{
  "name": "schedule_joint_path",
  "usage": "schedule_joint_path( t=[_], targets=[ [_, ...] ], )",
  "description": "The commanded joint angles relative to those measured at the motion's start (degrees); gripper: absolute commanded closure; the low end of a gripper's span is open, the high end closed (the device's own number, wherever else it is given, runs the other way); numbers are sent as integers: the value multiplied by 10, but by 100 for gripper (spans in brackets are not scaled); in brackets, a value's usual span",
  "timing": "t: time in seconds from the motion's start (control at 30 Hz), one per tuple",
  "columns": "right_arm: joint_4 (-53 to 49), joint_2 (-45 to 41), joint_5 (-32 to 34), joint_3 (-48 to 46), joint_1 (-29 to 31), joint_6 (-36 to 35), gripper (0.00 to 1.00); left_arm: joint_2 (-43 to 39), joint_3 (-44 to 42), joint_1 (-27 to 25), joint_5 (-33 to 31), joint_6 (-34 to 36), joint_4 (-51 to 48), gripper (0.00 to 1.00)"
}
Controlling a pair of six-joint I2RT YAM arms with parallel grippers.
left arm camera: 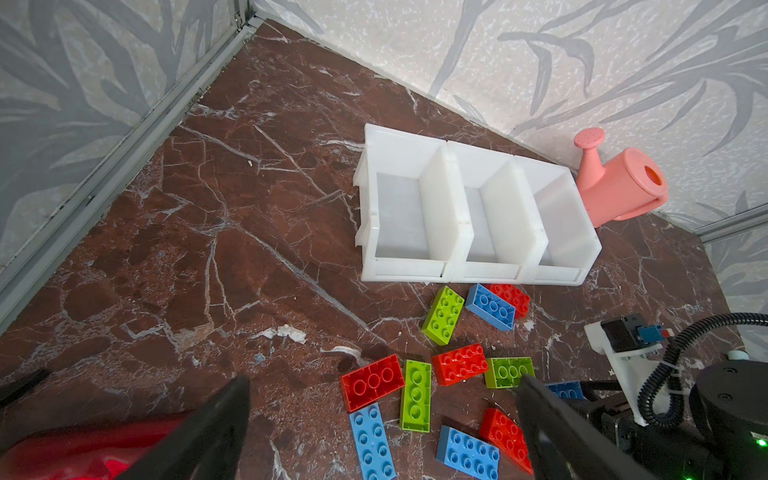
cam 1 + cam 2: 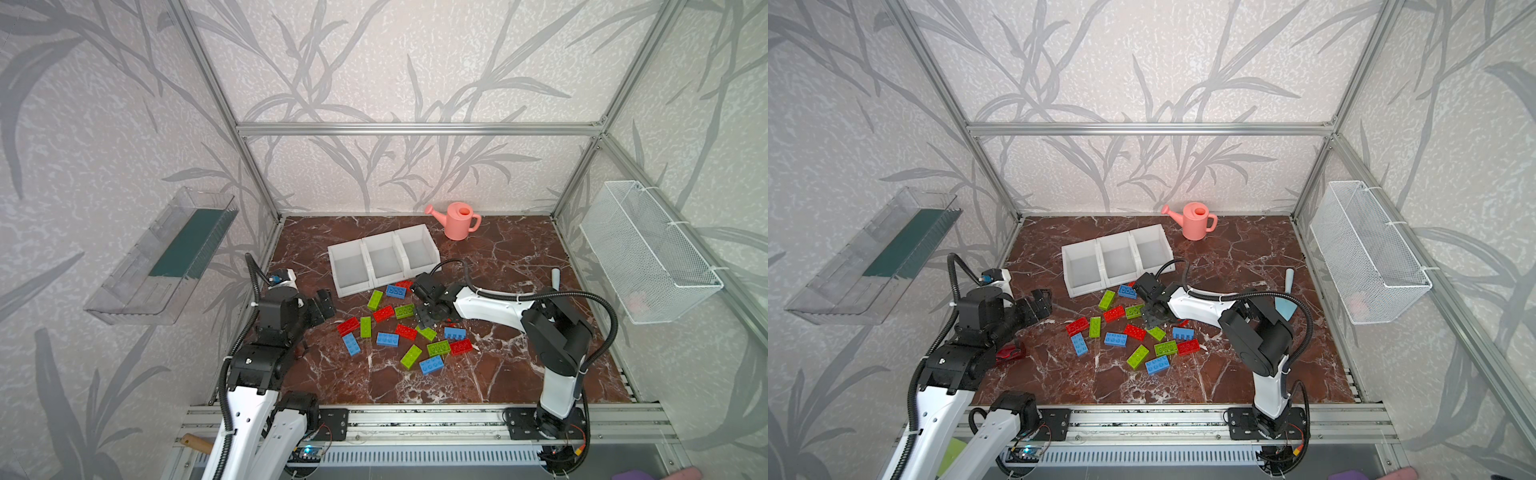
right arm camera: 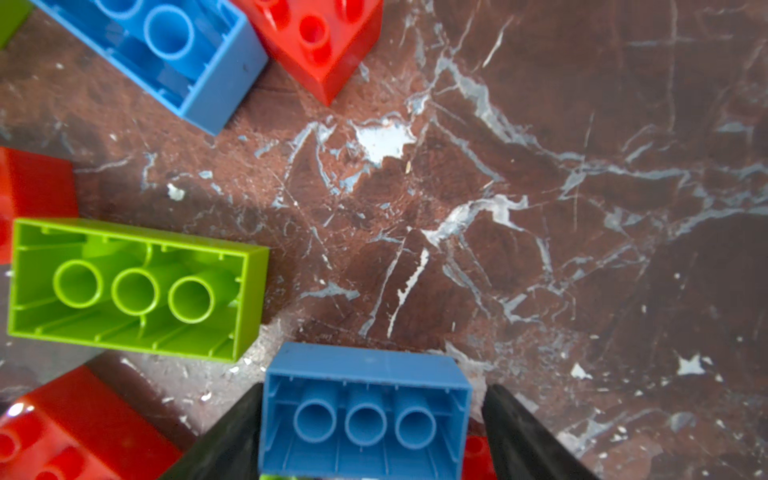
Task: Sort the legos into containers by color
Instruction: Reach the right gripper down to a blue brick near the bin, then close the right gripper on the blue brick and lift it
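In both top views the right gripper is reaching down low into the legos, which are lying scattered on the marble table just in front of the containers. The left gripper is hanging off to the side, clear of the pile. All three containers are showing bare white floors, so nothing is sorted yet.

Over to the left wrist view: the left gripper's fingers are standing wide apart with nothing between them. The containers are looking empty from here too, with a pink watering can sitting near the end one.

Now the right wrist view, and here's the action. The right gripper is straddling an upside-down blue brick, one finger touching its side wall and the other standing off by a sliver, so it isn't clamped.

The danger, I reckon, is that a red brick is poking into that gap and could get pinched along with the blue. A one-sided push could also skew the brick and have it slipping on the lift. A green brick is lying just beside it, ripe for a nudge.
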Motion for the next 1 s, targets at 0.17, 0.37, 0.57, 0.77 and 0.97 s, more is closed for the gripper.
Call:
schedule_joint_path(
  t=[0.17, 0.37, 0.57, 0.77, 0.97],
  targets=[
    [-26, 15, -3, 25, 2, -2, 40, 2, -10, -1, 6, -6, 0, 1],
    [-34, -1, -1, 25, 3, -2, 45, -5, -11, -2, 7, -6, -1, 1],
    [-57, -41, 8, 34, 1, -15, 46, -10, -13, -1, 7, -6, -1, 1],
    [-89, -61, -14, 79, -12, -33, 46, -10, -14, -1, 13, -6, 1, 1],
    [-66, -57, -35, 119, -38, -52, 47, -6, -15, -1, 17, -6, 2, 1]
  ],
)
